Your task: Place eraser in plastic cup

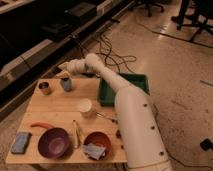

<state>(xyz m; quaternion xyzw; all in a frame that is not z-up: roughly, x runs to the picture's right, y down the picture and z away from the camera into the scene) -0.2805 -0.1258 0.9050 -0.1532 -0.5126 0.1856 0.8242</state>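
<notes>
Gripper (62, 75) sits right over plastic cup (66, 84) at upper left, tan eraser (64, 73) apparently at its tip, grip state can't tell, likely 1 step left: the drop.

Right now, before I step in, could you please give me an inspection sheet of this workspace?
Surface: pale wooden table, crowded.
Job's things: small blue-grey plastic cup upright near the far edge; a tiny pale tan eraser seems to sit at the gripper, just above the cup.
Clutter: brassy metal tin, white cup, green tray, purple bowl, brown bowl holding a grey pad, flat blue pad, orange strip, yellow stick.
Gripper: gripper over the cup.
Cables: dark cables on the floor beyond the table.
Surroundings: shelving left, office chairs far right.
</notes>
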